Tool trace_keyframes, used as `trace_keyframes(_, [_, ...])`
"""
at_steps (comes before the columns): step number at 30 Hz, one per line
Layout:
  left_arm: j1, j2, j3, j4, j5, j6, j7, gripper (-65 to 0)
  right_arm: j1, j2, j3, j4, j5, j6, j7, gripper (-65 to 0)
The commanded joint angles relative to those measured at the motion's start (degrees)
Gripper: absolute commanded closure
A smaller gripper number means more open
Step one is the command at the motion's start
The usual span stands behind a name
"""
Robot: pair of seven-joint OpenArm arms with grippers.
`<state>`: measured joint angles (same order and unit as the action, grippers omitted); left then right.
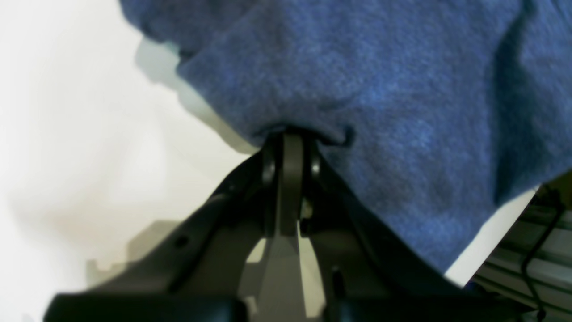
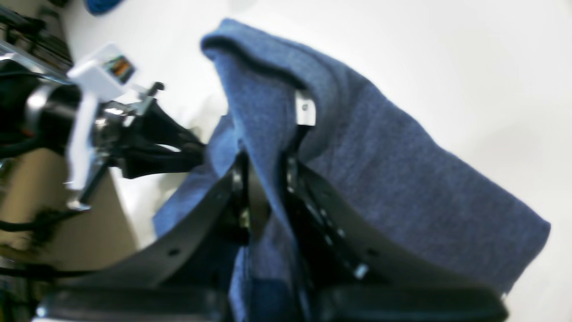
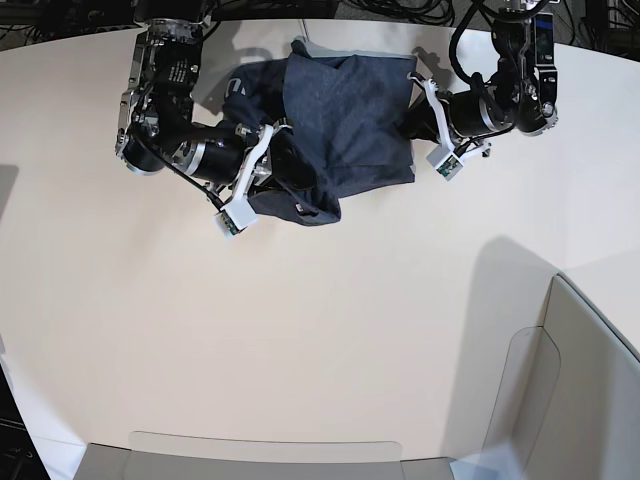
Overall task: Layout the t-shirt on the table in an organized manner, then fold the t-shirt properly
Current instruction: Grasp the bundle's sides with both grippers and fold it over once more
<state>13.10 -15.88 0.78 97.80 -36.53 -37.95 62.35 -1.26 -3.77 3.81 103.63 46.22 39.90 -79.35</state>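
Observation:
The dark blue t-shirt [image 3: 345, 125] lies bunched and partly doubled over at the far side of the off-white table [image 3: 300, 330]. My left gripper [image 3: 412, 120] is on the shirt's right edge. In the left wrist view this gripper [image 1: 288, 134] is shut on a fold of the t-shirt [image 1: 380, 89]. My right gripper [image 3: 287, 172] sits at the shirt's lower left. Its wrist view shows the gripper [image 2: 263, 165] shut on cloth, and the t-shirt [image 2: 380, 179] drapes over its fingers. Some white lettering shows at the shirt's far left.
Grey translucent bin walls stand at the near right [image 3: 560, 400] and along the near edge [image 3: 260, 455]. Cables run behind the table's far edge [image 3: 400, 12]. The table edge [image 1: 487, 241] lies close to my left gripper, with a cable [image 1: 536, 250] beyond it.

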Motion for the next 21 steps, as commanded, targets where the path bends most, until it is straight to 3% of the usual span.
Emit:
trace_keyframes(1, [0.4, 0.0, 1.2, -0.2, 3.2, 0.4, 2.6, 0.0, 1.1, -0.3, -1.8, 0.5, 0.8, 0.1, -0.6, 0.0])
trace_keyframes(16, [-1.3, 0.1, 2.6, -3.6, 3.2, 0.5, 0.5, 0.0, 6.3, -0.1, -23.6, 0.4, -17.7, 0.1, -0.6, 0.0])
trace_keyframes(21, [-1.4, 0.1, 2.3, -3.7, 3.2, 0.5, 0.5, 0.0, 6.3, -0.1, -27.1, 0.4, -21.9, 0.1, -0.6, 0.0])
